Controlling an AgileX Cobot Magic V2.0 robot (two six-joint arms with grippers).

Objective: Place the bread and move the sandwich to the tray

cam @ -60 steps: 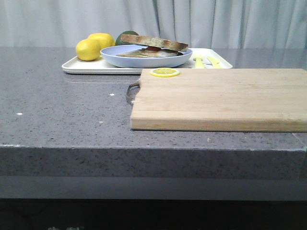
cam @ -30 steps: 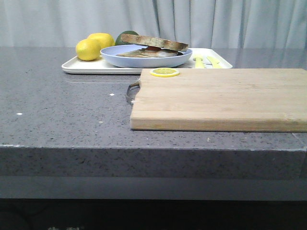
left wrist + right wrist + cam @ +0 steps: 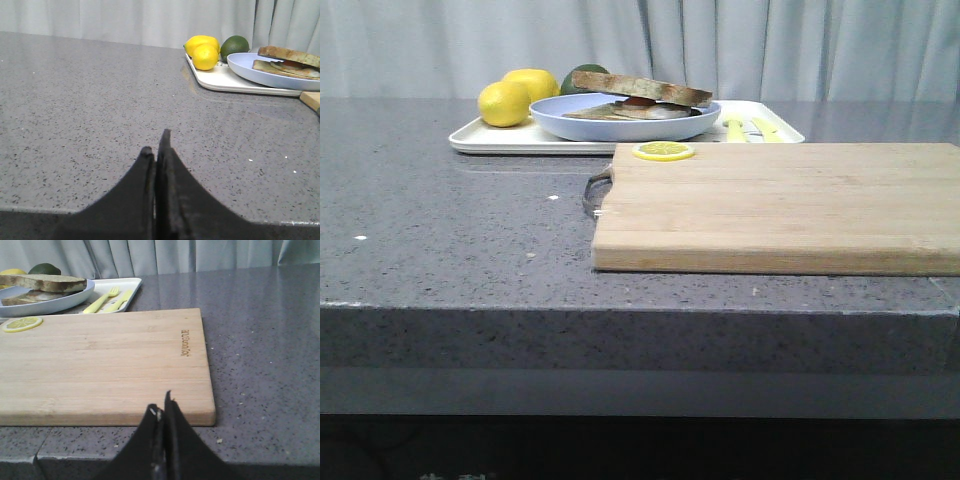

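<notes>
The sandwich (image 3: 638, 98) sits in a pale blue plate (image 3: 582, 124): a brown-crusted top slice tilted over the lower layers, with a bit of red filling showing between them in the front view. The fried egg cannot be made out clearly. The plate rests on the white tray (image 3: 492, 138) at the far side of the desk (image 3: 450, 240).

On the tray beside the plate, to the robot's left, are two lemons (image 3: 517, 97), touching each other, and a dark green round fruit (image 3: 576, 76) behind them. At the tray's right end lie a yellow fork (image 3: 100, 299) and another yellow utensil (image 3: 119, 299), side by side.

A wooden cutting board (image 3: 780, 205) lies flat on the desk, nearer than the tray, its far edge just beside the tray's near edge. A lemon slice (image 3: 664, 151) rests on its far left corner. A dark handle (image 3: 596, 188) shows at the board's left end. Small dark lettering (image 3: 185, 343) is printed near the board's right end; it is too small to read with certainty.

Left claw (image 3: 155, 150): fingers pressed together, holding nothing, low over bare desk, well apart from the tray.

Right claw (image 3: 163, 402): fingers together, empty, at the board's near edge.

Neither arm appears in the front view.
</notes>
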